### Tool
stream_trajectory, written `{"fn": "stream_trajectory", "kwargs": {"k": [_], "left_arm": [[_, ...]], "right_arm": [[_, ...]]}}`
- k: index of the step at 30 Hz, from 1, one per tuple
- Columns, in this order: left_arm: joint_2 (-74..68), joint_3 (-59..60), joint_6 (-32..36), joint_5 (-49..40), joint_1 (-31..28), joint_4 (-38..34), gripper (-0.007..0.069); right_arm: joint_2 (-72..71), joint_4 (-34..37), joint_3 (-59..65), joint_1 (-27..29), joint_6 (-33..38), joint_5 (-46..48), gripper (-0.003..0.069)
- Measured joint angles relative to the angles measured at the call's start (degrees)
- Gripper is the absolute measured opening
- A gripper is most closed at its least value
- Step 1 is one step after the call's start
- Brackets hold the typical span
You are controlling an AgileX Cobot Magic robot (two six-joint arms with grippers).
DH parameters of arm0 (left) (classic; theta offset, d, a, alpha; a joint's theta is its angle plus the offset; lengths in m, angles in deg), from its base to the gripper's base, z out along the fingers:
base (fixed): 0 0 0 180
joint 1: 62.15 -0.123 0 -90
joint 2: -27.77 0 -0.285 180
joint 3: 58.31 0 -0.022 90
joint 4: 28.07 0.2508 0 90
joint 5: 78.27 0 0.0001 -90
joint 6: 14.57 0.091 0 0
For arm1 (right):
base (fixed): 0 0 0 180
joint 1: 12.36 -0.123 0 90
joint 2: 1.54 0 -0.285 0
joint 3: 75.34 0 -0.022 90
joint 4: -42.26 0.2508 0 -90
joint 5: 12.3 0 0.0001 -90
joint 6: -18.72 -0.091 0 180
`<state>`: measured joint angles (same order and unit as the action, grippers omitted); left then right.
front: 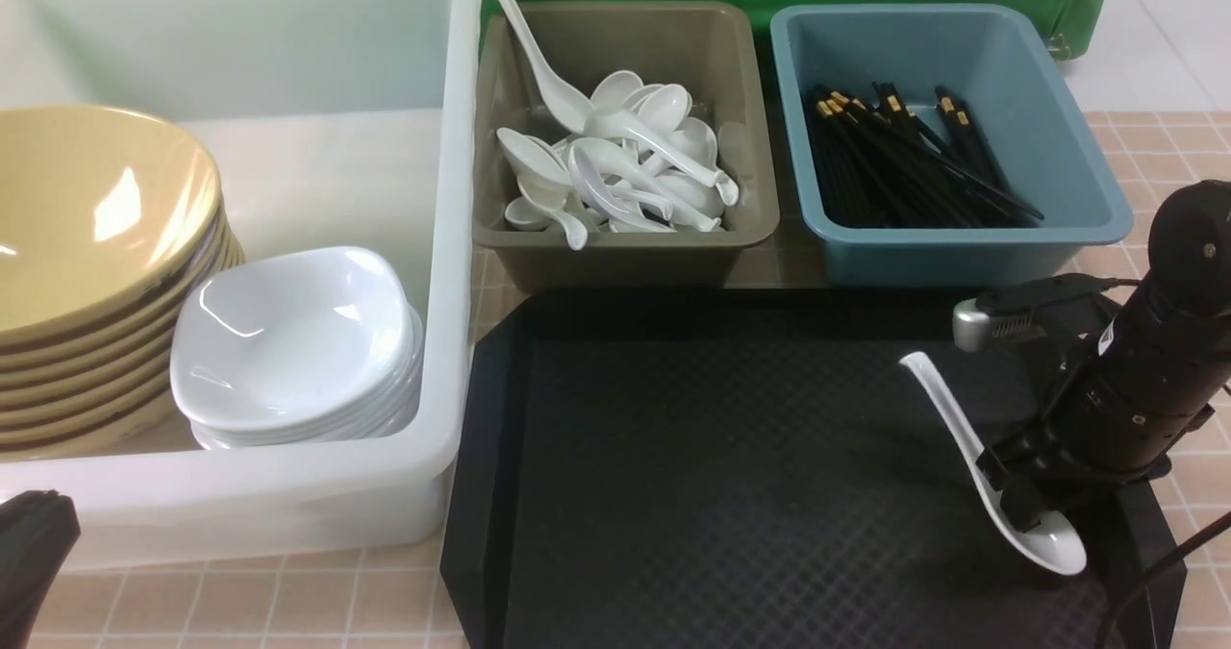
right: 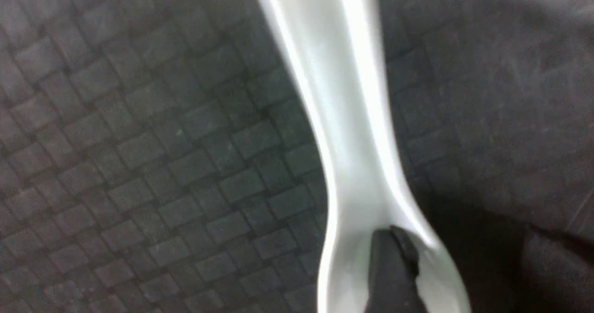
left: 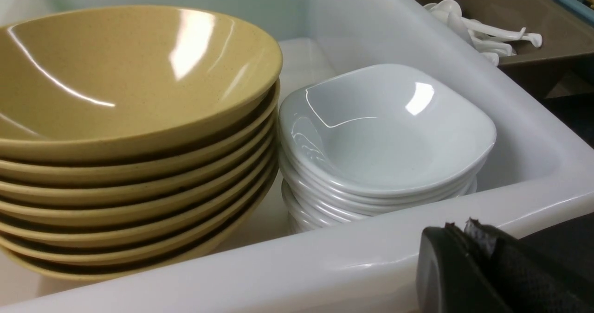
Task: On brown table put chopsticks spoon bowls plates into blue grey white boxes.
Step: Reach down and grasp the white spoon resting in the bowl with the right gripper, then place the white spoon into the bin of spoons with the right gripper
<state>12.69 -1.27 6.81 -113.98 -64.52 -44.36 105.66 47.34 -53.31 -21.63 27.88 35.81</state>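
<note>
Low at four o'clock on the tray (front: 721, 495), the right gripper (front: 1021, 500) rests a fingertip (right: 394, 266) in the spoon (front: 947, 413) — whether it clamps, I cannot tell; left gripper (left: 464, 239) closed.

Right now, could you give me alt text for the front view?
The robot's right tool touches a white spoon on a black tray. Behind, a white tub holds stacked tan bowls and white plates, a grey bin holds spoons, a blue bin holds black chopsticks.

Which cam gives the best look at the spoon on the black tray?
Front view: it shows nearly the whole spoon, handle tip to scoop, on the black tray, with the right end effector at its scoop. Right wrist view: only a blurred close-up of handle and scoop. Left wrist view: not visible.
</note>
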Motion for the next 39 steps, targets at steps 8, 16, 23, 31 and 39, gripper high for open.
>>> {"fn": "stream_trajectory", "kwargs": {"k": [8,16,23,31,39], "left_arm": [[0.0,0.0,0.0,0.0,0.0,0.0,0.0006],[0.05,0.0,0.0,0.0,0.0,0.0,0.0006],[0.05,0.0,0.0,0.35,0.0,0.0,0.0006],[0.05,0.0,0.0,0.42,0.0,0.0,0.0006],[0.05,0.0,0.0,0.42,0.0,0.73,0.0006]], "right_arm": [[0.11,7.88,0.01,-0.36,7.72,2.06,0.0139],[-2.71,11.6,-2.55,-0.68,11.24,4.06,0.0067],[-6.15,26.69,-13.96,-2.95,21.58,3.06,0.0067],[6.1,39.73,-31.47,-14.04,40.49,-25.35,0.0089],[17.03,38.43,-46.59,-11.77,37.37,-19.38,0.0409]]}}
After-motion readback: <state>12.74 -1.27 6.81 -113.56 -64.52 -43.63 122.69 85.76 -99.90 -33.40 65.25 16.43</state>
